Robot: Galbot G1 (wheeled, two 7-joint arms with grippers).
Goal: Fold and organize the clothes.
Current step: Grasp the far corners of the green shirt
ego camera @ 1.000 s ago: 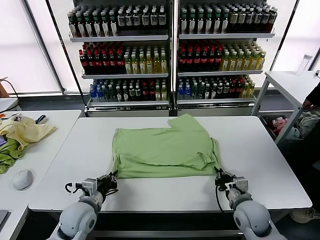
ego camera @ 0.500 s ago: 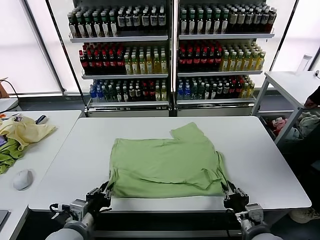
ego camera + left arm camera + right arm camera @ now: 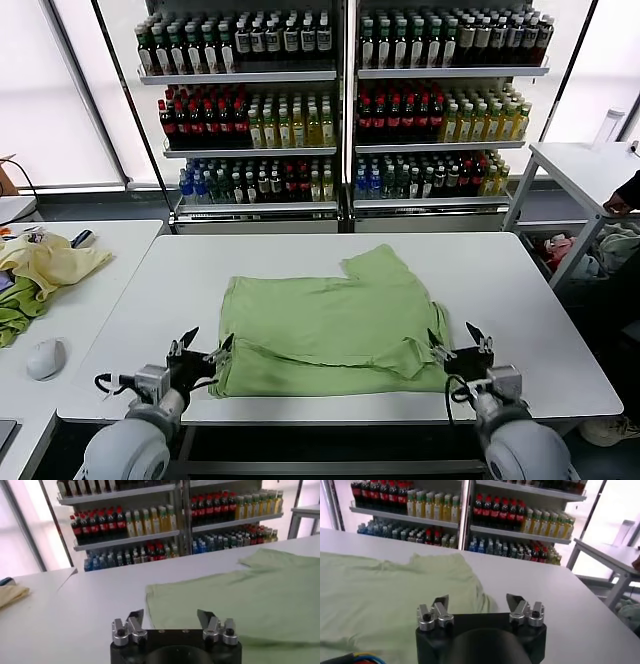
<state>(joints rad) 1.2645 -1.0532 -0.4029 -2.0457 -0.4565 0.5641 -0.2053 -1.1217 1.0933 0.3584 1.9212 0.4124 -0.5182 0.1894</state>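
Observation:
The light green polo shirt (image 3: 335, 325) lies flat on the white table (image 3: 530, 300), print side hidden, its near hem folded under into a thick edge. My left gripper (image 3: 203, 348) is open and empty at the shirt's near left corner. My right gripper (image 3: 459, 339) is open and empty at the near right corner. The shirt also shows in the left wrist view (image 3: 235, 595) beyond the open left gripper (image 3: 170, 617), and in the right wrist view (image 3: 375, 595) beyond the open right gripper (image 3: 477, 601).
A side table on the left carries a pale yellow garment (image 3: 50, 262), a darker green cloth (image 3: 15, 312) and a white mouse (image 3: 45, 358). Bottle shelves (image 3: 340, 100) stand behind. Another white table (image 3: 585, 170) is at the far right.
Both grippers dragged the shirt's near edge toward the table front, then let go and opened. The shirt now rests closer, its near hem doubled under.

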